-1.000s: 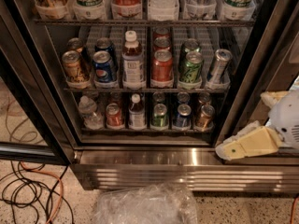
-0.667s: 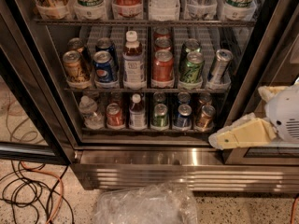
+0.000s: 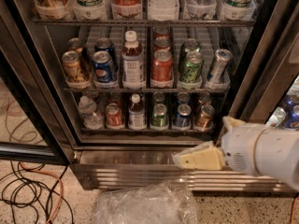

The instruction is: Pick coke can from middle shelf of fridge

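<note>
The fridge (image 3: 140, 160) stands open in front of me. Its middle shelf (image 3: 140, 89) holds a lane of red coke cans, the front coke can (image 3: 162, 67) upright at the shelf's front edge, with two more red cans behind it. My gripper (image 3: 201, 140) is low at the right, in front of the steel base strip, below and right of the coke can and well apart from it. Its cream fingers (image 3: 200, 158) point left; the jaws stand apart and hold nothing.
On the middle shelf a bottle (image 3: 133, 59) stands left of the coke can and a green can (image 3: 191, 67) right of it. A blue Pepsi can (image 3: 103, 67), brown can (image 3: 74, 67) and silver can (image 3: 218, 63) also stand there. A plastic bag (image 3: 145, 203) and cables (image 3: 28, 190) lie on the floor.
My gripper has moved left and down, from beside the right door frame to in front of the fridge's base strip. The cans have not moved.
</note>
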`<state>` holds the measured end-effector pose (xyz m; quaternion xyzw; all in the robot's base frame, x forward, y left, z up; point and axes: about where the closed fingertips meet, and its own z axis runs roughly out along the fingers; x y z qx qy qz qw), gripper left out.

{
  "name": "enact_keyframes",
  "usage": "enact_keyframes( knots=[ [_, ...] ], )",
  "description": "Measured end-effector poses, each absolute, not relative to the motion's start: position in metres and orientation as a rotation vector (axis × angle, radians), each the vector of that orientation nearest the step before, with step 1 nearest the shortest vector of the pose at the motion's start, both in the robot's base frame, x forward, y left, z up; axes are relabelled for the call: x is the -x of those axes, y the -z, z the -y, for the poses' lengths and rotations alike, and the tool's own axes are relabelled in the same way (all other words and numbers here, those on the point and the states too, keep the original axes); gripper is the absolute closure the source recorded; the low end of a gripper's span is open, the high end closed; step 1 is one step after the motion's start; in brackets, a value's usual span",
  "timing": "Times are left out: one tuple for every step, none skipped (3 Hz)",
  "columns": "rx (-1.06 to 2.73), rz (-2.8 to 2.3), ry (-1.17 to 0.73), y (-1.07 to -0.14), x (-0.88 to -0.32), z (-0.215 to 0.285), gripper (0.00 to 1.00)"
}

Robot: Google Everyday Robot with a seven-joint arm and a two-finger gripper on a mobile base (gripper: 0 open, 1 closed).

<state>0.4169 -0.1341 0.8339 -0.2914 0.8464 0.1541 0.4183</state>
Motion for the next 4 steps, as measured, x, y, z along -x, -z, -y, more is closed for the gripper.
enact_keyframes(
  knots=[
    [0.741, -2.059, -0.385, -0.838, -0.428, 0.105, 0.00],
    [0.736, -2.056, -0.370, -0.838, -0.423, 0.105, 0.00],
    [0.772, -1.935, -0.366, -0.831, -0.458, 0.074, 0.00],
    [0.754, -1.944, -0.383, -0.824, -0.460, 0.071, 0.00]
  ],
)
